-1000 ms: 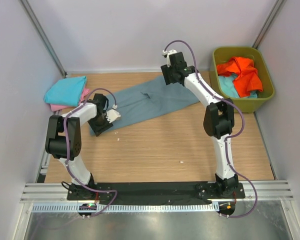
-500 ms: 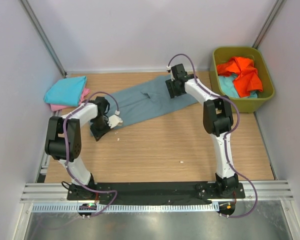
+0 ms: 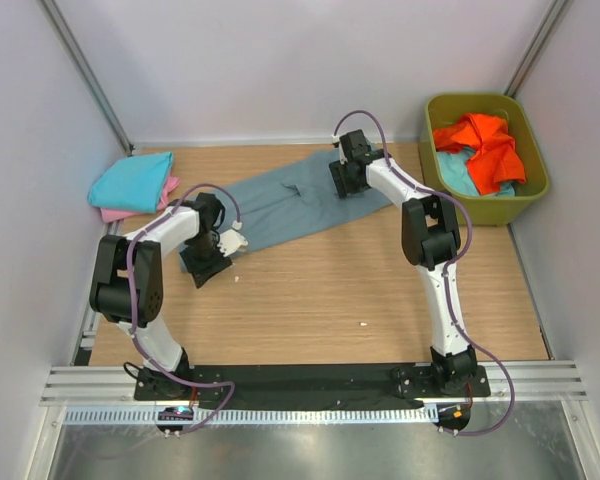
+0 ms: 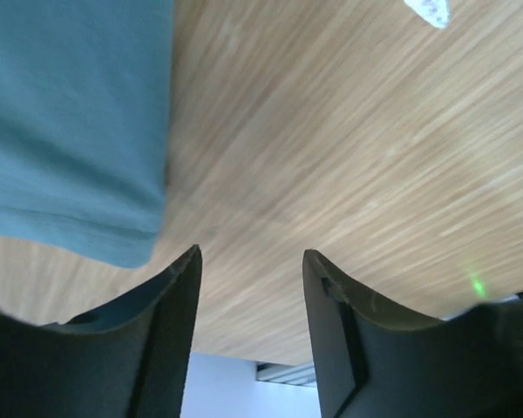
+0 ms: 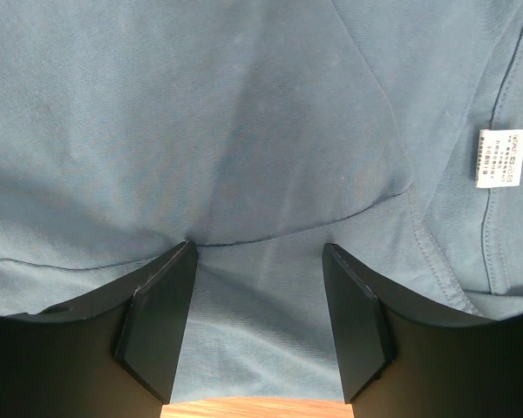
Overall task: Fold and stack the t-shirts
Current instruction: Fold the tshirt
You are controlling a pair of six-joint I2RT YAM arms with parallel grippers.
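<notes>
The large grey-blue t-shirt (image 3: 280, 205) lies as a long strip slanting across the back of the table. My right gripper (image 3: 345, 182) is open and low over its right part; in the right wrist view (image 5: 257, 246) the jaws straddle a fold of the cloth (image 5: 244, 131), with the white label (image 5: 499, 157) at the right. My left gripper (image 3: 203, 268) is open and empty just off the shirt's left end; its view (image 4: 251, 252) shows bare wood between the jaws and the shirt's edge (image 4: 70, 131) at the upper left. A turquoise shirt (image 3: 130, 183) lies folded on a pink one (image 3: 167, 190) at the back left.
The olive-green tub (image 3: 535, 185) stands at the back right with an orange shirt (image 3: 480, 145) and a light blue one (image 3: 458, 175) in it. Small white scraps (image 3: 363, 323) lie on the wooden table (image 3: 380, 280). Walls close in the left, right and back.
My left gripper has moved toward the near edge, off the shirt's left end. My right gripper has shifted slightly toward the near side over the shirt.
</notes>
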